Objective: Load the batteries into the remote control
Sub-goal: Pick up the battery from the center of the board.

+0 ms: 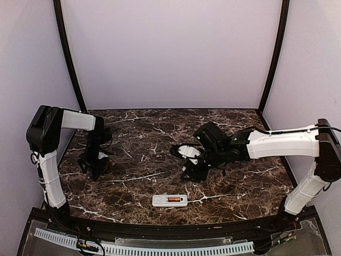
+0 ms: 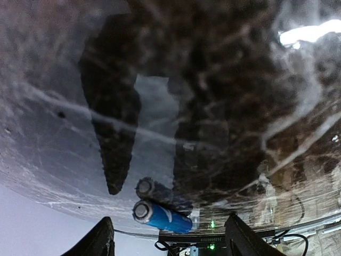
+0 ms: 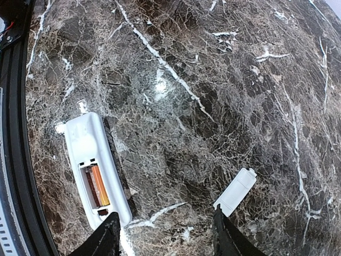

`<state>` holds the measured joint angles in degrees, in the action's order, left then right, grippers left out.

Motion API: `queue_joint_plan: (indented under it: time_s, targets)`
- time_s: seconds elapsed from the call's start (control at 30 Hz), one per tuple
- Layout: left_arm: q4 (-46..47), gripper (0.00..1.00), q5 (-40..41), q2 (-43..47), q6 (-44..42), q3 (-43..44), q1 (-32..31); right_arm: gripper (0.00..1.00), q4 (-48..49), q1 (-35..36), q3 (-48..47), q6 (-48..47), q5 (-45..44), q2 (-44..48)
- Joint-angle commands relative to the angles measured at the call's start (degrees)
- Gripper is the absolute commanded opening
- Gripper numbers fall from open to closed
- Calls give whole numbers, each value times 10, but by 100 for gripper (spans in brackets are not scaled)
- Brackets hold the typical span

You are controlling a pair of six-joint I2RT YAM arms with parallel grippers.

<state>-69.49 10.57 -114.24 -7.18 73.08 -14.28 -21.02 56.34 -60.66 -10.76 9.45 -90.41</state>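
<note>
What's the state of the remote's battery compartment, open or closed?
Open: the remote lies back up, its recess uncovered with the orange battery inside, and the white cover lies apart from it.

Top view: left tool [image 1: 94, 172] and right tool [image 1: 193, 172] are black against the dark surface [image 1: 144, 133], so the jaw gap is unreadable there. Blue battery [image 2: 162, 217] shows from the top only as a small blue patch at the left tool's tips.

Left wrist: fingers [image 2: 100, 239] are clipped by the bottom edge, only the tips show. Surface is soft-focus with glare. Battery's far end runs into dark clutter at the frame bottom. Terminal marks illegible.

Right wrist: fingers [image 3: 108, 237] are clipped the same way. Remote control [image 3: 90, 154] lies back up, button face hidden, near end partly behind one finger. Orange battery [image 3: 99, 185] is in the recess. The slot beside it is in shadow, can't tell its contents. Cover [image 3: 235, 192] has its lower corner at the other finger, contact unclear.
</note>
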Motion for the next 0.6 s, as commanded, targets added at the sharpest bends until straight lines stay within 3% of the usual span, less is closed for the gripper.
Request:
queue_joint_plan:
  time_s: [0.0, 0.07, 0.17, 0.47, 0.57]
  targets:
    - [59, 68, 8, 8, 1, -46, 13, 56, -1, -8, -8, -7, 10, -8]
    - [67, 65, -4, 15, -5, -54, 14, 56, 1, -10, -7, -7, 11, -9]
    - [77, 45, 6, 4, 3, -50, 15, 55, -1, -11, -10, -8, 13, -15]
    - [117, 44, -39, -7, 29, -42, 16, 55, -4, -13, -10, -8, 16, -19]
    - [118, 39, -48, -6, 31, -40, 16, 55, -6, -14, -12, -8, 17, -20]
